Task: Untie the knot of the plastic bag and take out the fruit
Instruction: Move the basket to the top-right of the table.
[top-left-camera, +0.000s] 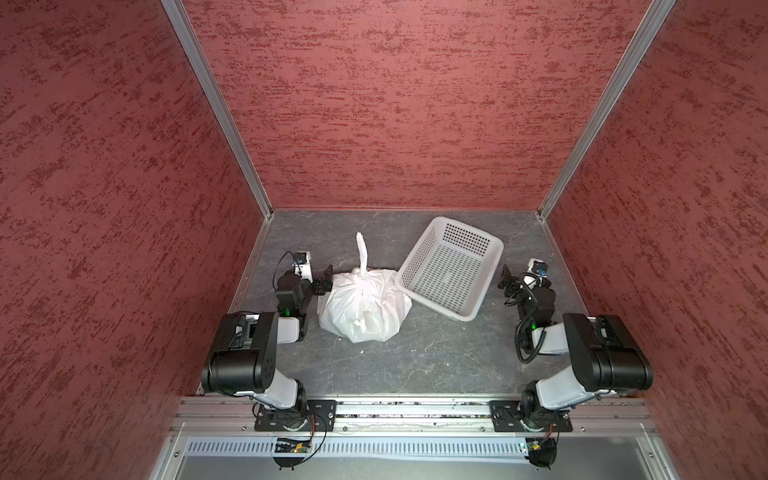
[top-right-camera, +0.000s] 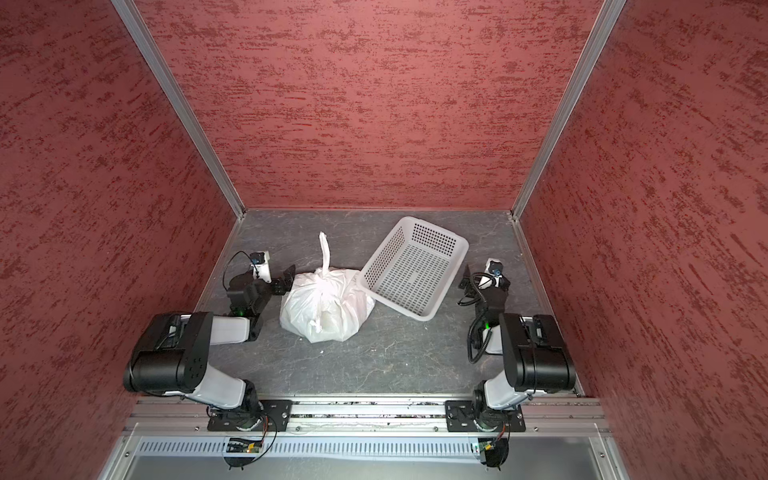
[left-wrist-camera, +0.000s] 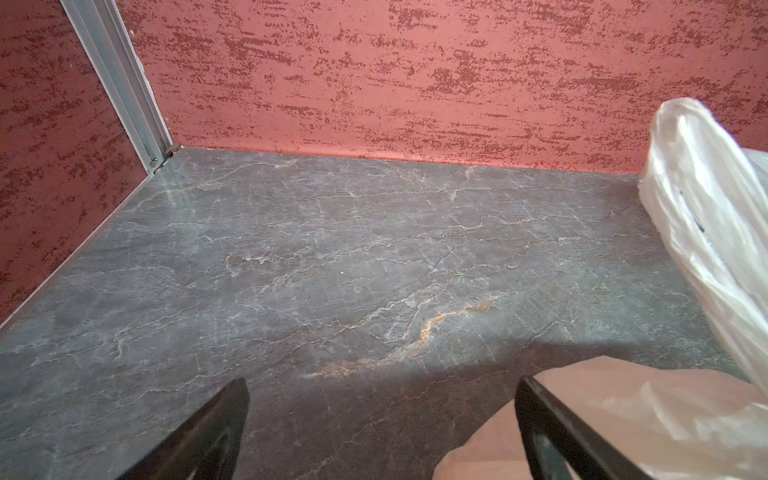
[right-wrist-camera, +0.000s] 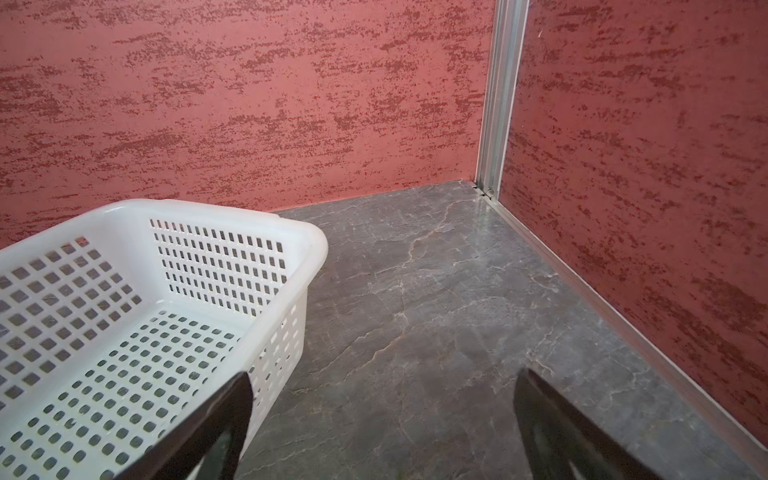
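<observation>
I am holding my left pincer released just beside the plastic bag, my right pincer released near the basket; the bag is sitting on the surface (knot on top).

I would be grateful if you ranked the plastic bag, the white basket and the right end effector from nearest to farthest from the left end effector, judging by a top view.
1. plastic bag, right beside the left end effector.
2. basket, beyond the bag, further right.
3. right end effector, on the opposite side, past the basket.
</observation>
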